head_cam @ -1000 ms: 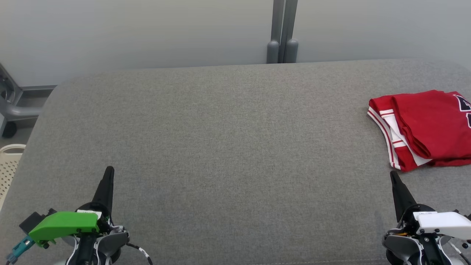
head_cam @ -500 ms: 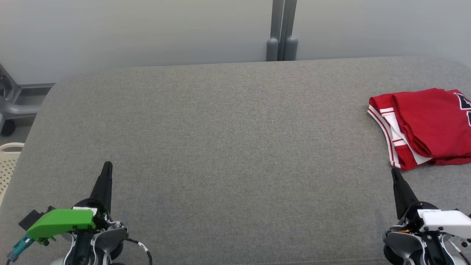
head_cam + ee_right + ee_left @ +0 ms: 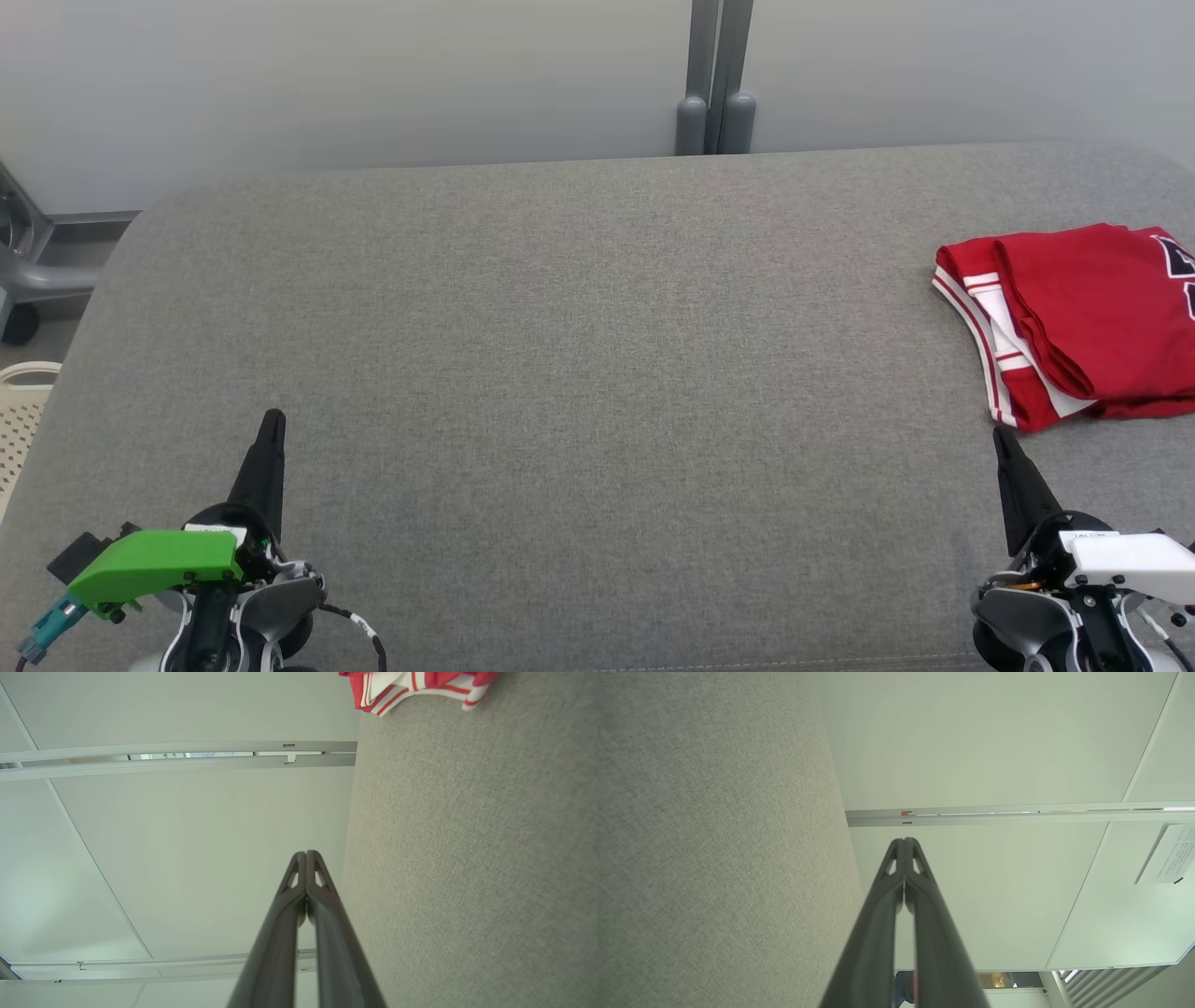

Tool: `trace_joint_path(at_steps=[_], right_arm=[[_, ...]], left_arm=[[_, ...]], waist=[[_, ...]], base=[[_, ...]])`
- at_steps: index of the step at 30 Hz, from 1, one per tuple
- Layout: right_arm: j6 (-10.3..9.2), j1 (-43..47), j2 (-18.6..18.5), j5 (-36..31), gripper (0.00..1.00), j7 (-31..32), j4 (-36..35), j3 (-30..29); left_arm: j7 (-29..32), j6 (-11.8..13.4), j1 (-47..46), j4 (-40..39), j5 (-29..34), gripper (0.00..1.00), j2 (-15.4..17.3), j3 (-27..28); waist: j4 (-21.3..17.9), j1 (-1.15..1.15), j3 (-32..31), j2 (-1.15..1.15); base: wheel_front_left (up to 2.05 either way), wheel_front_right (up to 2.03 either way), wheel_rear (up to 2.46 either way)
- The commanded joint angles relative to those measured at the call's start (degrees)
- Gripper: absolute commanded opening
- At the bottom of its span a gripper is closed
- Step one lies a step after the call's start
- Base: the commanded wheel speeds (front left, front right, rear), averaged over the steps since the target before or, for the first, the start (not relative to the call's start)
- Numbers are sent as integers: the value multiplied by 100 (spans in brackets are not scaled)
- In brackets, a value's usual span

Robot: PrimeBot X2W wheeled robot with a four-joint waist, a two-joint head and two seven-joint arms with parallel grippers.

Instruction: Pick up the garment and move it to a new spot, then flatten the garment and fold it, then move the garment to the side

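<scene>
I'm looking at the garment (image 3: 1074, 317) lying at the right side of the grey padded surface (image 3: 597, 373), about midway between its far and near edges. It is red cloth folded into a thick, layered bundle, with white bands and thin red stripes showing along the edge that faces the robot's left. The picture's right edge cuts it off, so I can't see its full extent. A dark print (image 3: 1181, 266) sits right at that cut and I can't read it. In the right wrist view only a striped corner of it (image 3: 411, 683) shows at the top border. From what I can see, the bundle is wider across the surface than it is deep. Its long axis seems to run left to right, with the striped edge slanting from far-left to near-right, though I can't be sure with that side missing. The left gripper (image 3: 273, 420) sits low at the near left with its fingers pressed together on nothing, which its wrist view confirms (image 3: 904, 841). The right gripper (image 3: 1001, 434) is likewise closed and empty (image 3: 306, 854). Its tip lies just beside the bundle's near corner, not touching it.
</scene>
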Motion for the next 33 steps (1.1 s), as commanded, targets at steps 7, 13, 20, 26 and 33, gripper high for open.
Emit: trace_joint_path(at_steps=[7, 13, 20, 26, 33], right_arm=[[2, -18, -24, 32, 0, 5, -25, -14], [2, -17, -24, 32, 0, 5, -25, -14], [2, -17, -24, 32, 0, 5, -25, -13], [2, -17, -24, 32, 0, 5, -25, -13], [2, -17, -24, 32, 0, 5, -25, -13]], left_arm=[[12, -31, -64, 5, -5, 0, 3, 15], [12, -31, -64, 5, -5, 0, 3, 14], [11, -31, -63, 4, -6, 0, 4, 14], [11, -31, -63, 4, -6, 0, 4, 13], [10, -31, -63, 4, -7, 0, 4, 13]], waist=[[0, 0, 0, 0], [0, 0, 0, 0], [0, 0, 0, 0], [0, 0, 0, 0], [0, 0, 0, 0]], base=[[0, 0, 0], [0, 0, 0], [0, 0, 0], [0, 0, 0], [0, 0, 0]])
